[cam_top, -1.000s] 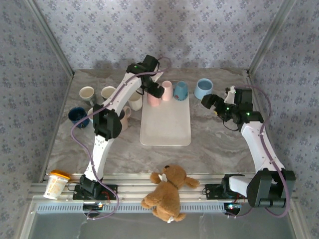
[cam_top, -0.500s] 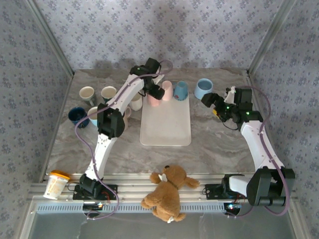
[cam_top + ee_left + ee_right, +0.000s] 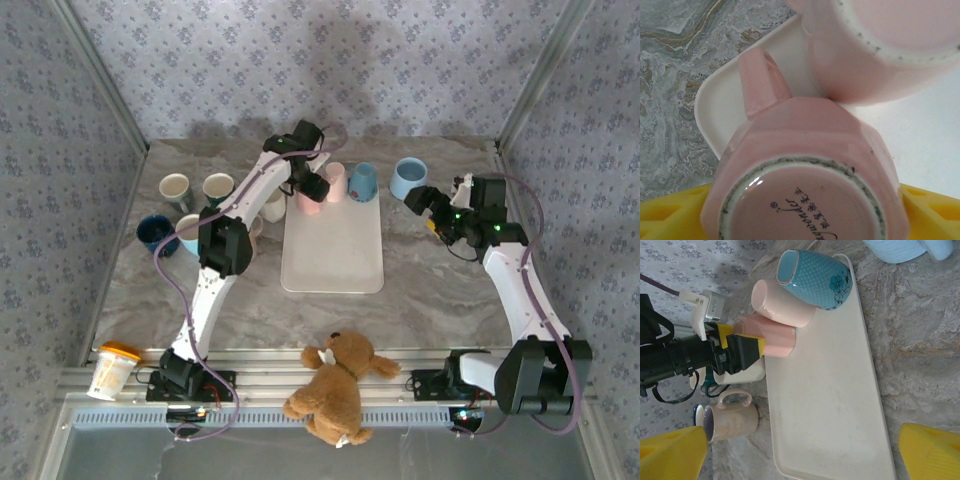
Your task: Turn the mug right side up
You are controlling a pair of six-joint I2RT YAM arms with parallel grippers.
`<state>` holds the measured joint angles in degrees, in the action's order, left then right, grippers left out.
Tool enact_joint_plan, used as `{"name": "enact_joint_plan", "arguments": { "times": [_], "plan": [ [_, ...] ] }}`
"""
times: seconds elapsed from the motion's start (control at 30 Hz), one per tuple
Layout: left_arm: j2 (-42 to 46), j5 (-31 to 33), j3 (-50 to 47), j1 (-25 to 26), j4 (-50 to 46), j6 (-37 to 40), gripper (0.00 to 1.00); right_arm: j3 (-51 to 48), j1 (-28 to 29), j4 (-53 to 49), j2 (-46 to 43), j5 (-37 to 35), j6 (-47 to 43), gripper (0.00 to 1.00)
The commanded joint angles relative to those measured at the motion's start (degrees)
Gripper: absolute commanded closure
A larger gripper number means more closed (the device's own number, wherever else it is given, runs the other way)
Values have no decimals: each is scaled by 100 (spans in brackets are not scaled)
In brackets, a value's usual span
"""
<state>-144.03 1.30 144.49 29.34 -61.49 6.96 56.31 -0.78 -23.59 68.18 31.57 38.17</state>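
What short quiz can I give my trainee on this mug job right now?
1. Which mug does the left gripper straddle? A: blue mug; B: pink faceted mug; C: white mug.
2. True or false: the right gripper is open.
3. Fill in: the straddled mug sits on the ___.
Key: 1 B; 2 true; 3 tray.
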Motion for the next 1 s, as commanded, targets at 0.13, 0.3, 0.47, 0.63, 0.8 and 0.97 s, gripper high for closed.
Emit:
{"name": "enact_joint_plan", "arguments": {
  "times": [0.13,0.3,0.47,0.63,0.8,0.97],
  "plan": [
    [90,-195,149,-11,-120,35,31,107,-24,-22,-86,-160,38,0],
    [446,-318,129,2,-304,42,37,47,-19,19,-42,-225,-21,0],
    [930,-521,-81,13,-321,-135,37,-24,-19,79,-25,-122,-38,2],
    [1454,-719,-273,80,-369,-283,37,-15,-19,70,-24,46,-47,3],
    [1945,-743,-227,189,-687,-246,37,24,-23,120,-51,319,-72,3],
    [2520,-1311,-281,188,-642,-497,37,-49,-28,472,-127,558,175,3]
  ]
}}
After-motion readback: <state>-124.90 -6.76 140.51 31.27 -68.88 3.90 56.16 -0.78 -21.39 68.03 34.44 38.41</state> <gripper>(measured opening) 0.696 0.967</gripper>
